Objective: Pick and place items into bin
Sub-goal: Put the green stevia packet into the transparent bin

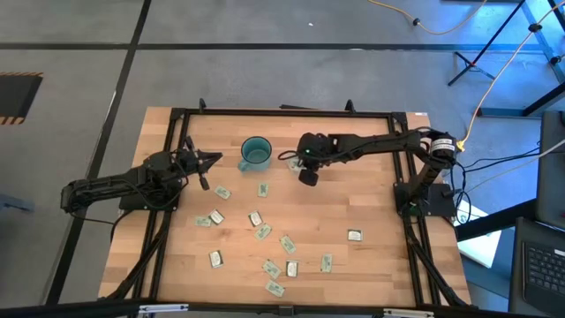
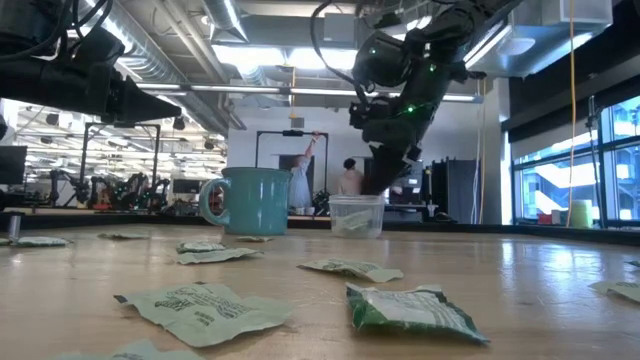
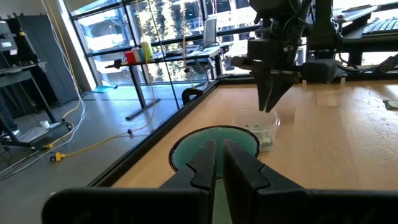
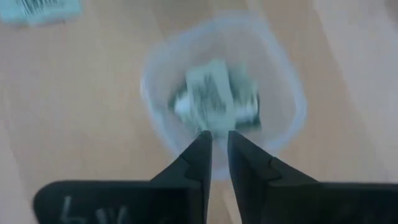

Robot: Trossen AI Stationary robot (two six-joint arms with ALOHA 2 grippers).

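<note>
The bin, a small clear cup (image 4: 224, 93), stands on the table just right of a teal mug (image 1: 256, 153). A pale green packet (image 4: 214, 99) lies inside it. My right gripper (image 4: 219, 138) hangs just above the cup's rim, pointing steeply down. Its fingers stand a little apart with nothing between them. In the low view it (image 2: 383, 180) stands over the cup (image 2: 356, 215). Several more packets (image 1: 263, 189) lie flat across the table's middle and near half. My left gripper (image 3: 217, 149) waits left of the mug, level, shut and empty.
The teal mug (image 2: 250, 200) stands close beside the cup, between the two grippers. Loose packets lie scattered from the centre (image 1: 256, 218) to the near edge (image 1: 275, 288), with one off to the right (image 1: 355, 235). A black frame (image 1: 282, 113) runs round the tabletop.
</note>
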